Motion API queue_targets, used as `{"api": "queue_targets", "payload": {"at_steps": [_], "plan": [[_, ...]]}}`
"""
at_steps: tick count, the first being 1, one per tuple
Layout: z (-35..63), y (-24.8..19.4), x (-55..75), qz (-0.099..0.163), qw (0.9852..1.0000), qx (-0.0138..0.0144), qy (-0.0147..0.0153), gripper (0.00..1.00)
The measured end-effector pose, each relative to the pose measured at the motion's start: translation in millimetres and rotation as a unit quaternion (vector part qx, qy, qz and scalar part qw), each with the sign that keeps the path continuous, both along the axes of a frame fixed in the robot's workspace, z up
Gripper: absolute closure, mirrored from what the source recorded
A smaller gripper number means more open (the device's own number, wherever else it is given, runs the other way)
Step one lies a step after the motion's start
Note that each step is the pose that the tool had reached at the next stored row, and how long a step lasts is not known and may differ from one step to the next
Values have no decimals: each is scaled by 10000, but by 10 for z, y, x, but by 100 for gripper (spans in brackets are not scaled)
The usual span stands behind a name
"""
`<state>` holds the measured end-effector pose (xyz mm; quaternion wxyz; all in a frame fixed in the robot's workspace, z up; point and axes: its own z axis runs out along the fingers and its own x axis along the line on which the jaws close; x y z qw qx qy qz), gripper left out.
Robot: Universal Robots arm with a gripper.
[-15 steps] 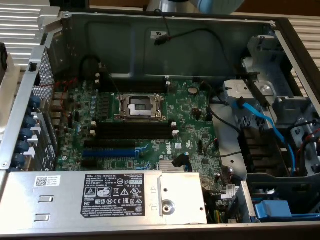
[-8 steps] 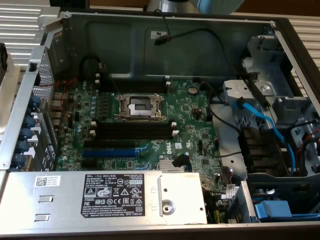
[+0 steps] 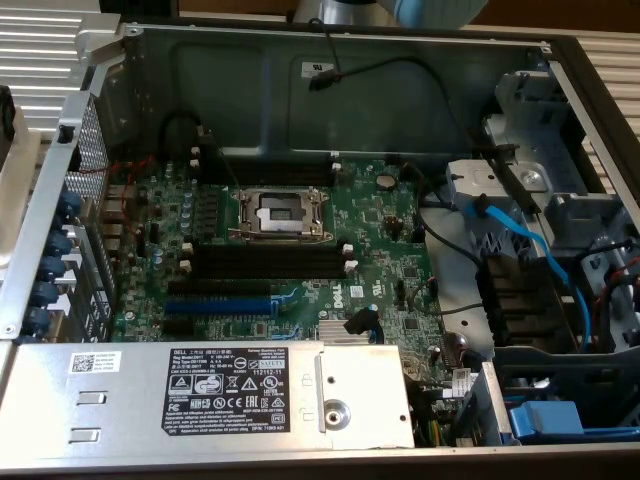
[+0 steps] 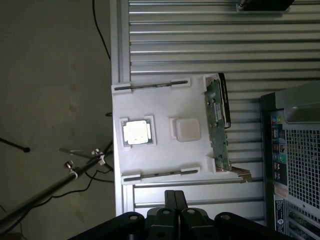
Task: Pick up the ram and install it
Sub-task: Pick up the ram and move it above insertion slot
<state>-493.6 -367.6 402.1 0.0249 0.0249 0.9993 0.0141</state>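
Ram, propped on edge in white tray, likely for pinching from above. Gripper closed, empty, poised near it. Black memory slots vacant, ready to receive it.

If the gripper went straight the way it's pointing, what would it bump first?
Probably the white tray, close to the ram lying along its nearest edge. The shut gripper hangs above that edge, but depth is unclear, so it could meet the ribbed table instead.
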Motion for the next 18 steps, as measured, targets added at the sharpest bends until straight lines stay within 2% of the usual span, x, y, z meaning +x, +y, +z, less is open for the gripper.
{"api": "queue_targets", "payload": {"at_steps": [3,6,9,14,18], "plan": [[1,0,-1,5,10000,0,-1,90],[0,1,-2,253,9997,0,-6,90],[0,0,-2,526,9986,0,-6,90],[1,0,-2,977,9952,0,-6,90],[0,0,-2,1342,9910,1,-6,90]]}}
